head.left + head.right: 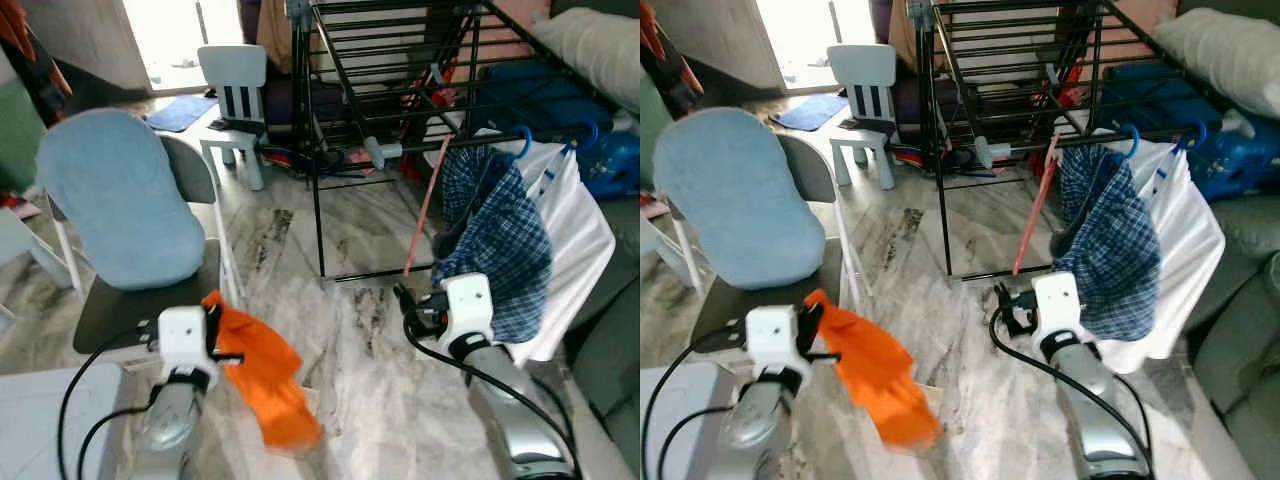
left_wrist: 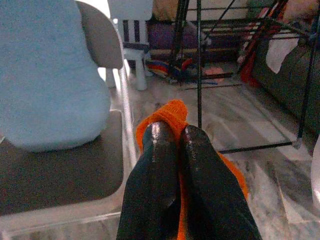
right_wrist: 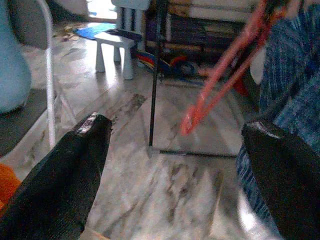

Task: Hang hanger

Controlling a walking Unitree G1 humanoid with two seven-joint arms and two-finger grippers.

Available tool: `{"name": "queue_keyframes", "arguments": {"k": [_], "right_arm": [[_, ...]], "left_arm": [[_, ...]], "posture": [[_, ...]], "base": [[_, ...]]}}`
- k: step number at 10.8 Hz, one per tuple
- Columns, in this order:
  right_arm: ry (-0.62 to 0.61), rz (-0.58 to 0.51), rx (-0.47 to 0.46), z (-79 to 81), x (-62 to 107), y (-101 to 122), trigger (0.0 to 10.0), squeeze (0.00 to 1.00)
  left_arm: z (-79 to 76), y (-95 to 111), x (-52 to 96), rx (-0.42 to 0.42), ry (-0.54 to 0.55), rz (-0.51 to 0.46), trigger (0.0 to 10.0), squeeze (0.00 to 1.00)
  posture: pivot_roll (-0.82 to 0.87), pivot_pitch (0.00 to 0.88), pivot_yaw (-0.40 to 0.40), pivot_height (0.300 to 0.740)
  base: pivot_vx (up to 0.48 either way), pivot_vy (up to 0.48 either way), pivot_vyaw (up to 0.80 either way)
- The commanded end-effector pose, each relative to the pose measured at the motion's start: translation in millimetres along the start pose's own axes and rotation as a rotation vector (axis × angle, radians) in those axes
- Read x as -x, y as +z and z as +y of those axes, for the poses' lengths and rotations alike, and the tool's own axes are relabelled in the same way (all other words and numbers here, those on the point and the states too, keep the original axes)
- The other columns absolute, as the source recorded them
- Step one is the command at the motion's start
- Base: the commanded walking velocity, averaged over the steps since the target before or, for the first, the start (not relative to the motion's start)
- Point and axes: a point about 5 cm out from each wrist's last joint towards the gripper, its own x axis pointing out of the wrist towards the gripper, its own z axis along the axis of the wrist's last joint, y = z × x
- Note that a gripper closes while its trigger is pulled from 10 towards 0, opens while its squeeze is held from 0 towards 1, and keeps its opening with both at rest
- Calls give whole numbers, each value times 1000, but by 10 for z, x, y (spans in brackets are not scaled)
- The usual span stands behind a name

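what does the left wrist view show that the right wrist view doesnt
Left wrist view alone: the left gripper shut on the orange cloth garment, with the pale blue cushion on the grey chair beside it.

Right wrist view alone: the right gripper wide open, the blue checked shirt by one finger, and a red-orange rod slanting down.

Both: the black metal drying rack, the small white plastic stool and the marbled floor.

Daylight is admitted through the overexposed bright doorway [image 1: 175, 35] at the far side; detail there is blown out. A soft sheen is seen on the grey-veined marble floor [image 1: 360, 250]. Head views are fairly sharp and evenly lit, with mild softness toward the edges. Wrist views are grainier and dimmer; the black pincer fingers [image 2: 160, 175] up close are blurred, with small glare spots on their tips.
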Motion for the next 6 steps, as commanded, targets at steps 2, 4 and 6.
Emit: {"name": "queue_keyframes", "arguments": {"k": [2,4,6], "right_arm": [[10,-5,-25,75,-124,1,10000,0],[41,-62,-6,200,-225,140,10000,0],[5,-62,18,17,-166,118,10000,0]], "left_arm": [[-93,48,-88,13,-26,-27,10000,0],[-91,77,-120,25,-8,-43,10000,0],[-40,105,-121,43,5,-62,10000,0]], "posture": [[-141,0,59,740],[-140,0,46,740],[-148,0,37,740]], "base": [[0,0,0],[0,0,0],[0,0,0]]}}
